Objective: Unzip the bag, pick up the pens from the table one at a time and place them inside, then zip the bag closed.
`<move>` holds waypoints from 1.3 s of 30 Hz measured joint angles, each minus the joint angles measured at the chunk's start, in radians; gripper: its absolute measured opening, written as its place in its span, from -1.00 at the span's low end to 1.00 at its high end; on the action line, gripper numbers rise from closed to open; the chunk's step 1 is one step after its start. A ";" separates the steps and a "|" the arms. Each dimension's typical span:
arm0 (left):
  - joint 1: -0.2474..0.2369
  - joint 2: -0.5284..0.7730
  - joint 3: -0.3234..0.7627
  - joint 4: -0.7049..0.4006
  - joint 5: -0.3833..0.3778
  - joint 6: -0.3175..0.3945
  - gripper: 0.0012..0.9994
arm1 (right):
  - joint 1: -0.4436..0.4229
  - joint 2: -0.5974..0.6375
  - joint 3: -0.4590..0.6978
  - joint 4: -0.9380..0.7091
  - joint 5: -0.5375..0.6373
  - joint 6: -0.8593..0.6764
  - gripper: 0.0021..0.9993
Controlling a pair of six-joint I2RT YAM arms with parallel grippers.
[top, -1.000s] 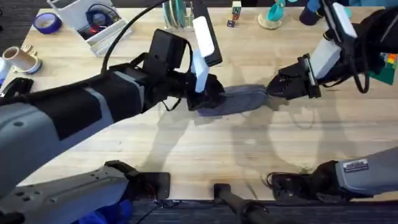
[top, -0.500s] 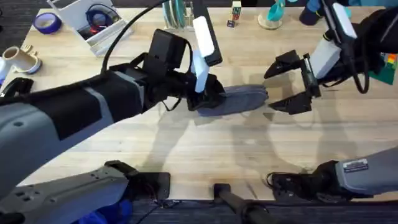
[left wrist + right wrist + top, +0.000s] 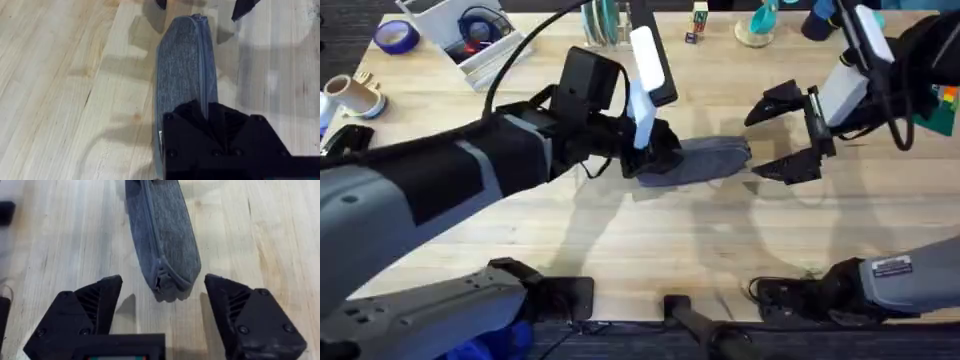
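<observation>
Spread wide, the right gripper (image 3: 782,135) hangs released just off the zipper-pull end of the oblong grey-blue fabric pouch (image 3: 705,160), touching nothing. At the pouch's opposite end the left gripper (image 3: 655,155) is clenched on the cloth. Held above the light maple plank table (image 3: 650,250), the pouch looks soft, light and floppy; the small pull tab (image 3: 160,280) seems the best hold. No readable writing appears on it.

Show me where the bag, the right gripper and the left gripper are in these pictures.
bag (image 3: 715,158): overhead view, on its bare grey fabric side.
right gripper (image 3: 778,133): overhead view, midway between its open fingertips, just off the bag's end.
left gripper (image 3: 655,160): overhead view, at the fingers holding the bag's other end.
</observation>
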 joint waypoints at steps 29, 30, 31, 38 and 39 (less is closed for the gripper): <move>0.000 0.000 0.000 0.000 0.000 0.000 -0.92 | 0.000 0.000 0.000 0.000 0.000 0.000 0.99; 0.000 0.000 0.000 0.000 0.000 0.000 -0.92 | 0.000 0.000 0.000 0.000 0.000 0.000 0.99; 0.000 0.000 0.000 0.000 0.000 0.000 -0.92 | 0.001 0.000 0.000 0.000 0.000 0.000 0.99; 0.000 0.000 0.000 0.000 0.000 0.000 -0.92 | 0.037 0.000 0.000 0.004 0.001 0.000 0.99; 0.000 0.000 0.000 0.000 0.000 0.000 -0.92 | 0.043 0.000 0.000 0.006 0.002 0.000 0.99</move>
